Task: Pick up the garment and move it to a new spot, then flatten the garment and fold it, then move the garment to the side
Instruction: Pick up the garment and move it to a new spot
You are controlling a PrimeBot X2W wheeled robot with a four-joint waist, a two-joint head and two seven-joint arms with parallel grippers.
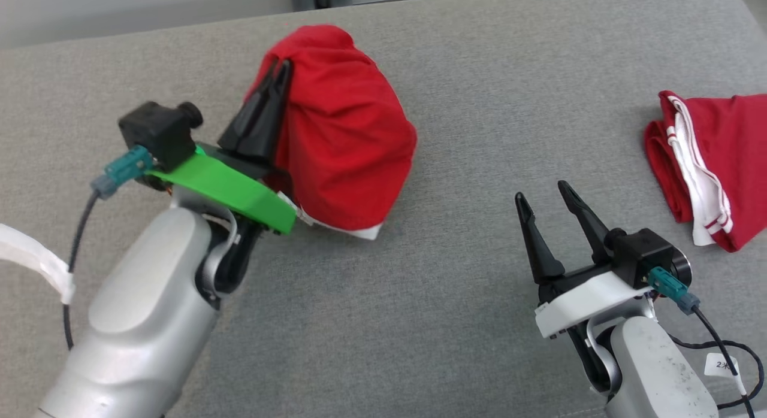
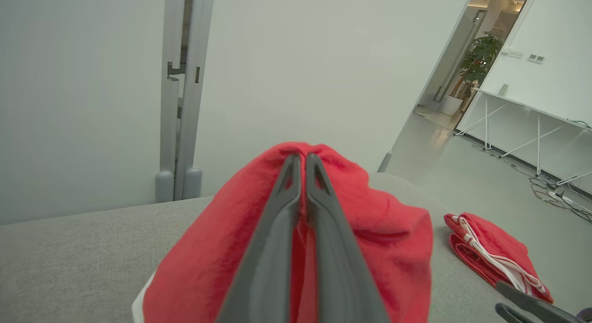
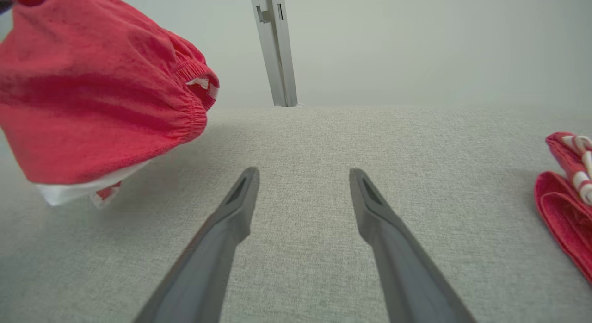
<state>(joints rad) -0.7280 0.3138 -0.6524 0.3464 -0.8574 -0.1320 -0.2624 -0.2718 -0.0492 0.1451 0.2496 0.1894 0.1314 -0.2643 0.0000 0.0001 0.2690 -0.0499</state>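
The garment [image 1: 347, 136] is soft, matt red cloth with a white hem and a gathered elastic edge. The table [image 1: 479, 94] is covered in rough grey woven fabric. The left tool [image 1: 280, 64] and right tool [image 1: 541, 191] are smooth, matt dark plastic.

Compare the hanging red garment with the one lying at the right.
The held garment hangs bunched from the shut left end effector; the folded garment lies on the grey surface, untouched. The held garment is a rounded lump; the folded garment, flat layers. The held garment shows white mainly at its bottom edge; the folded garment, striped white trim across its middle. Both are red with white.
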